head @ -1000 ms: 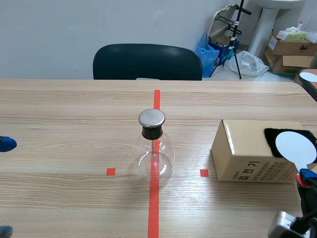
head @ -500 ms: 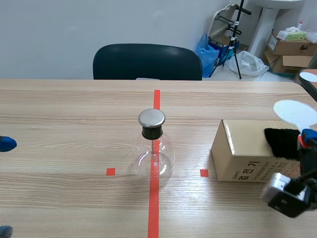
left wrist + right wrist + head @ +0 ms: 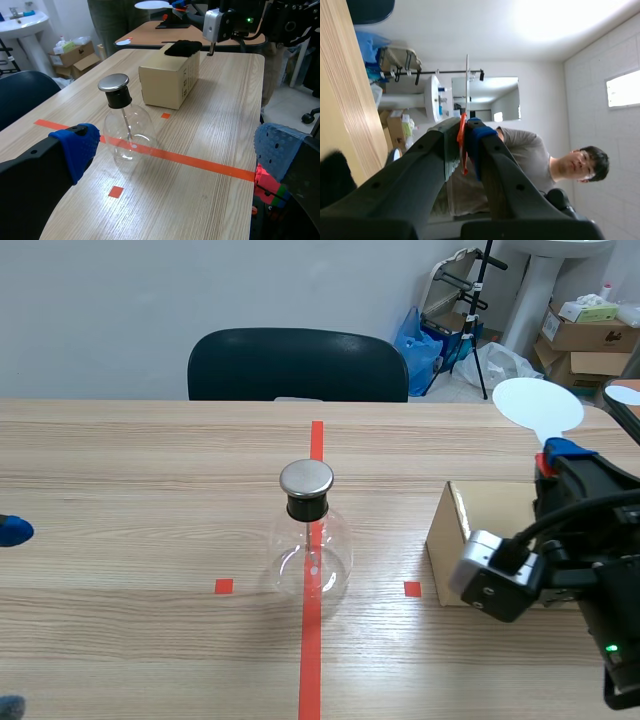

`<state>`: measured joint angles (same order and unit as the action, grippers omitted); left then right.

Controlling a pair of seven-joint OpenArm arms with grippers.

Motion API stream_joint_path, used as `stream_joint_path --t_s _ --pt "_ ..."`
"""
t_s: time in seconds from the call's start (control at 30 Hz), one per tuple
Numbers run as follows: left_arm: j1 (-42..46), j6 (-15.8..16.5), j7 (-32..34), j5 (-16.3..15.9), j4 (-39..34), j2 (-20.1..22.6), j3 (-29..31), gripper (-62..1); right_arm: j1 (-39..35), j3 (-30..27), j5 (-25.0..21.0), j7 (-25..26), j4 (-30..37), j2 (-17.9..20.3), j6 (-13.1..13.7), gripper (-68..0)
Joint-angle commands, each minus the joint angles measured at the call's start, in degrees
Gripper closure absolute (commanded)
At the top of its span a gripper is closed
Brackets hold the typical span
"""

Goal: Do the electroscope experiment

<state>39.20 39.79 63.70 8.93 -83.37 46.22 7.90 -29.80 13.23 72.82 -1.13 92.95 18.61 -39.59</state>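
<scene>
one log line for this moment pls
right claw: shut on white disc paddle, held high by box | left claw: open | electroscope flask: on centre tape line

The flask (image 3: 311,558) is clear, glossy glass, with a brushed metal cap (image 3: 306,477) over a matt black stopper (image 3: 306,507). The table (image 3: 150,490) is smooth, pale wood grain. The box (image 3: 487,508) is matt brown cardboard, the cloth (image 3: 183,47) on it black and furry. The disc (image 3: 537,404) looks like smooth white plastic.

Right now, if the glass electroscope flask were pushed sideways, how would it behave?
The electroscope flask looks like thin clear glass, so it is probably light and fragile. Its round bulb beneath a narrow neck and metal cap suggests it may tip if pushed high. Smooth glass is likely slippery.
</scene>
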Motion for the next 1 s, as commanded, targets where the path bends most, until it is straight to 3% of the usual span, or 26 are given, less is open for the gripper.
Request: stream_joint_path --t_s 0.0,0.23,0.4,0.5,0.7,0.8,0.97 --pt "-0.04 0.09 1.07 -0.61 -0.81 0.52 0.17 -62.3 1.73 1.20 0.55 -2.36 -0.04 1.18 -0.61 -1.0" --pt "-0.04 0.09 1.09 -0.63 -0.81 0.50 0.17 -62.3 5.27 10.32 3.91 -11.67 -0.04 3.15 -0.50 -1.0" --pt "-0.04 0.09 1.18 -0.61 -0.81 0.52 0.17 -62.3 7.91 16.15 5.29 -17.94 -0.04 4.11 0.66 -1.0" --pt "-0.04 0.09 1.20 -0.61 -0.81 0.52 0.17 -62.3 8.74 18.58 6.49 -20.83 -0.11 4.09 2.64 -1.0" --pt "-0.04 0.09 1.20 -0.61 -0.81 0.50 0.17 -62.3 9.99 22.60 6.75 -23.93 -0.39 4.11 3.50 -1.0" --pt "-0.13 0.09 0.39 -0.57 -0.81 0.50 0.15 -62.3 10.97 24.39 6.93 -25.40 -0.96 4.11 5.60 -1.0" --pt "-0.22 0.09 -0.31 -0.61 -0.81 0.50 0.15 -62.3 13.38 27.76 6.95 -27.36 -3.96 4.09 5.60 -1.0"
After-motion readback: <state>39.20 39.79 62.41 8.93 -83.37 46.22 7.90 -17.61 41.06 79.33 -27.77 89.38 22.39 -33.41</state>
